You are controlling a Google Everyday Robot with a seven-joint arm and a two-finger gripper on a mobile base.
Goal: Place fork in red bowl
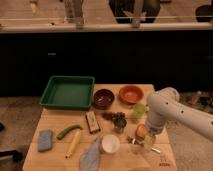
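Camera view | I see the white arm's two-finger gripper point(145, 140) low over the pale wooden table point(54, 124), front right, jaws spread wide | slim silvery metal fork point(154, 148) lying flat just beneath | dark red round bowl point(104, 98) well apart, farther back

Arm point(172, 112) was white: smooth, rounded tubular segments joined at a bulbous elbow. Gripper point(144, 139) sat at its lower end, over the table's point(55, 117) right front, jaws apart.

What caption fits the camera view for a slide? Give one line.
Robot's tool hangs by the fork at the wooden table's right edge, dark red bowl and green tray behind.
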